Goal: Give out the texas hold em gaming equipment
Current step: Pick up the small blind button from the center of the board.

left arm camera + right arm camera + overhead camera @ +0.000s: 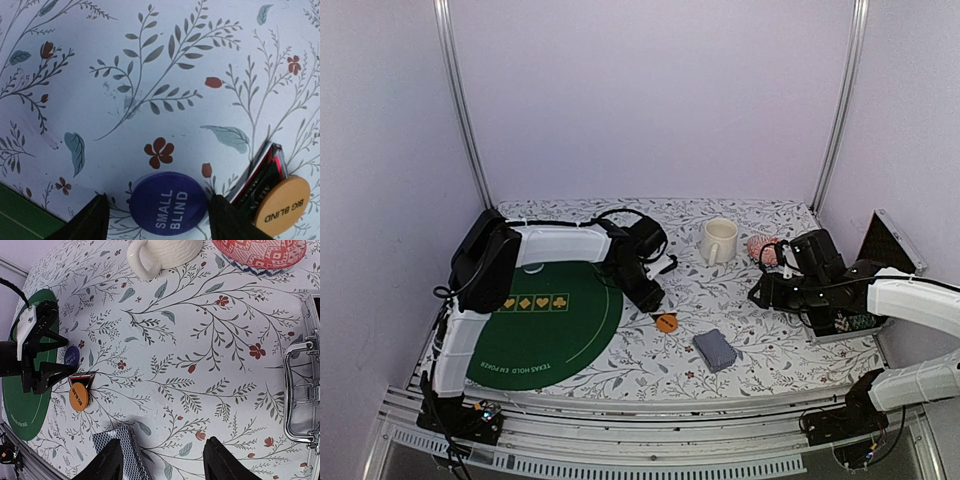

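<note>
Left tool (157,207) spread, one finger on either side of a blue round "SMALL BLIND" disc (167,202) lying flat on the floral-print worktop (150,75). Just beside the disc: black-and-red triangular marker (260,175), with an orange round "BIG BLIND" disc (281,205) overlapping its edge. Green felt mat (15,217) at frame corner. Right tool (165,460) spread, gripping nothing; grey-blue-backed card deck (134,455) beside one finger.
</note>
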